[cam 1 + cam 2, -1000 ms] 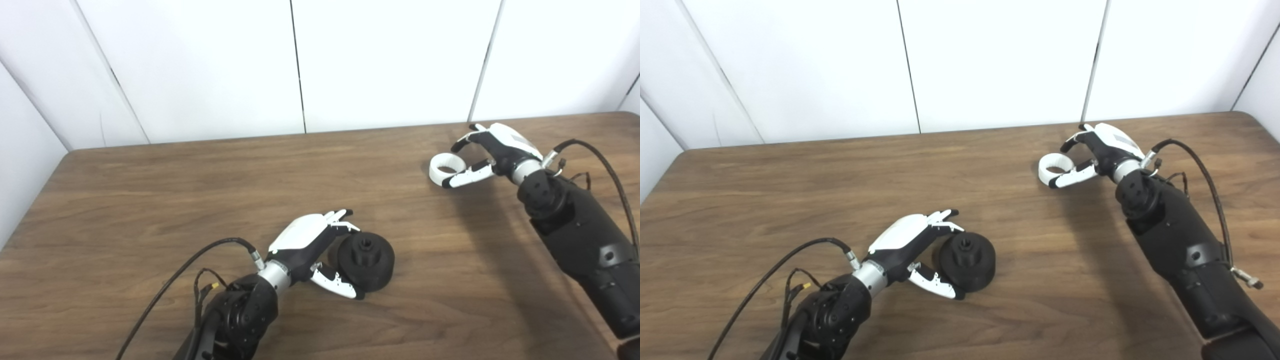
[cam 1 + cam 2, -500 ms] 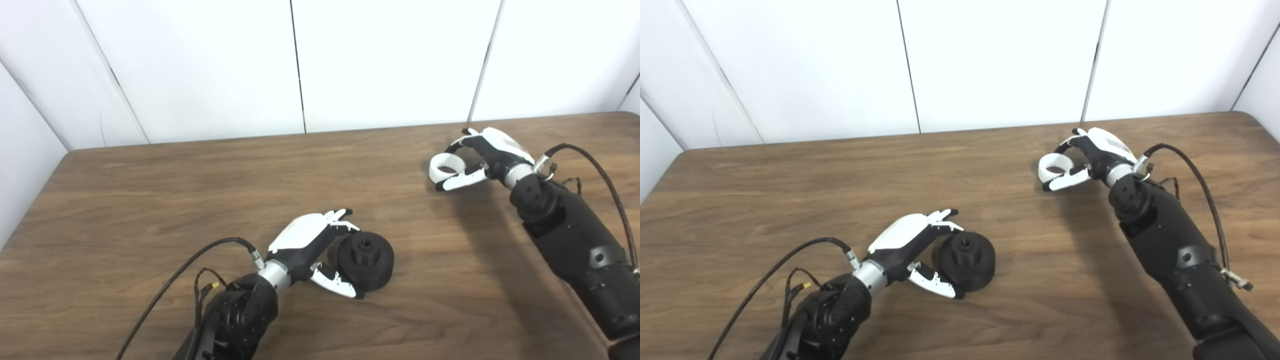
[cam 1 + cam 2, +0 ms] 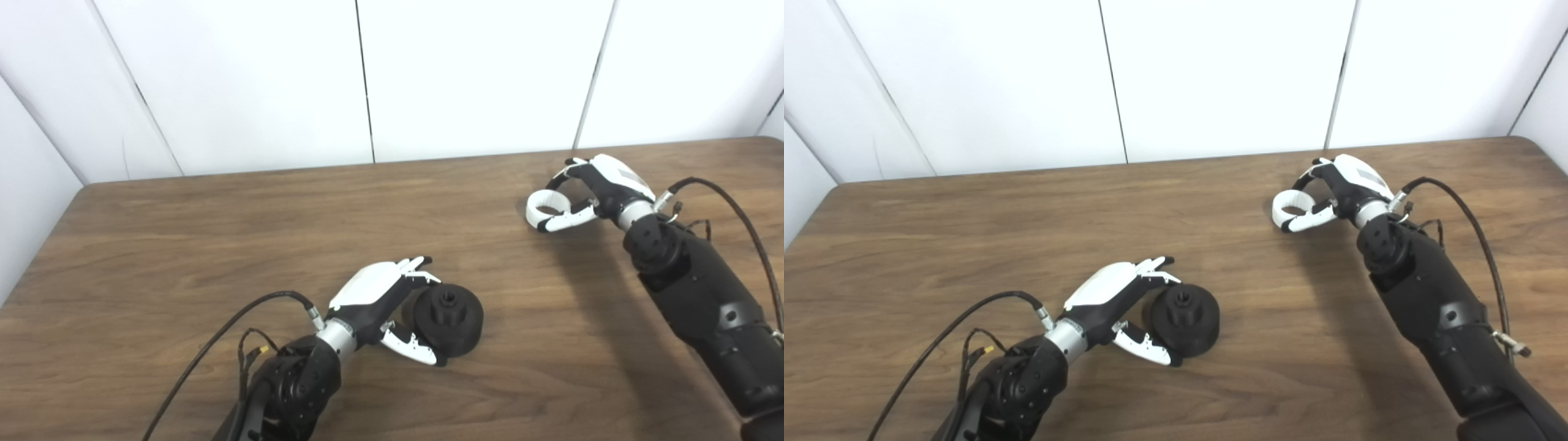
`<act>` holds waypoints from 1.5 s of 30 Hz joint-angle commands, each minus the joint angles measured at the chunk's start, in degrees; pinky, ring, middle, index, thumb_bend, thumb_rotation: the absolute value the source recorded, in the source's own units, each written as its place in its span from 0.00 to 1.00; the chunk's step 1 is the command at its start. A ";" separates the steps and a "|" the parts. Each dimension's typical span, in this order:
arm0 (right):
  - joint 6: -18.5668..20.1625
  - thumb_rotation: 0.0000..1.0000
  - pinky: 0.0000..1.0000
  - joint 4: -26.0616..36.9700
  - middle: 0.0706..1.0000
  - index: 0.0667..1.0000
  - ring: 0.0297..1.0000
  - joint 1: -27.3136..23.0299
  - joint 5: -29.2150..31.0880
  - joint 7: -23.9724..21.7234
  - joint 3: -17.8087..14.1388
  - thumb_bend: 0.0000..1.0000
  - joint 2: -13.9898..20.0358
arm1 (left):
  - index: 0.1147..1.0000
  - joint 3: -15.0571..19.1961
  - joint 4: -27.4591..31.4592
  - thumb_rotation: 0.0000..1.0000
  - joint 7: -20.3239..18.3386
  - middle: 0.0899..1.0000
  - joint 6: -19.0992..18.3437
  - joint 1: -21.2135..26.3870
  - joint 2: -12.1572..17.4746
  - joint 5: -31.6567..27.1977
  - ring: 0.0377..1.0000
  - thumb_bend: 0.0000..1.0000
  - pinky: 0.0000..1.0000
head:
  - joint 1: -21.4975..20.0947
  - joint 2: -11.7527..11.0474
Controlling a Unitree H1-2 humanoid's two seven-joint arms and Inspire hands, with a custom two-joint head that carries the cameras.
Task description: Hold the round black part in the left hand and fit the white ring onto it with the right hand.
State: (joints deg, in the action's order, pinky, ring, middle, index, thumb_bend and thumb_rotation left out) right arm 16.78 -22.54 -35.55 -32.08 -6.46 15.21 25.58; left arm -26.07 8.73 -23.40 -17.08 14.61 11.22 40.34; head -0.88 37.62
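Reaching across the far right of the tabletop (image 3: 184, 245), the right hand (image 3: 603, 184) curls over the white ring (image 3: 547, 205), fingers (image 3: 560, 177) arched behind it and thumb in front, bracketing it where it lies. Near the front edge, the left hand (image 3: 383, 300) cups the round black part (image 3: 448, 320), fingers on top, thumb low against its side.

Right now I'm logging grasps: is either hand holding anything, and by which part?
Right hand closes around the white ring's rim. Left hand cups the black part's side; firm grip unclear.
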 commanded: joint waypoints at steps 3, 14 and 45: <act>-2.81 0.20 0.96 0.78 0.92 0.60 0.99 -2.37 -0.12 2.98 -1.44 0.78 0.14 | 0.71 -0.12 0.15 0.25 -0.53 1.00 -0.46 0.98 0.56 0.60 1.00 0.94 0.98 | 0.00 0.02; -2.99 0.15 0.95 1.12 0.92 0.46 0.99 -1.86 -0.22 3.24 -1.95 0.52 0.03 | 0.71 -0.05 0.44 0.25 -0.68 1.00 -0.58 0.74 0.61 0.37 1.00 0.94 0.99 | -0.03 0.03; -1.26 0.16 0.88 14.81 0.89 0.46 0.97 1.34 0.81 -2.85 -3.60 0.52 1.10 | 0.71 -0.14 -0.43 0.25 -0.59 1.00 -0.54 1.15 0.45 0.16 1.00 0.94 1.00 | -0.11 -0.10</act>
State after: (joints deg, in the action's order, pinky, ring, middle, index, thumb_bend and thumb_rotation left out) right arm 15.26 -10.79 -32.11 -31.36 -8.85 12.49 25.42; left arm -26.15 8.70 -23.48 -17.29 14.65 11.22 40.26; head -0.97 37.44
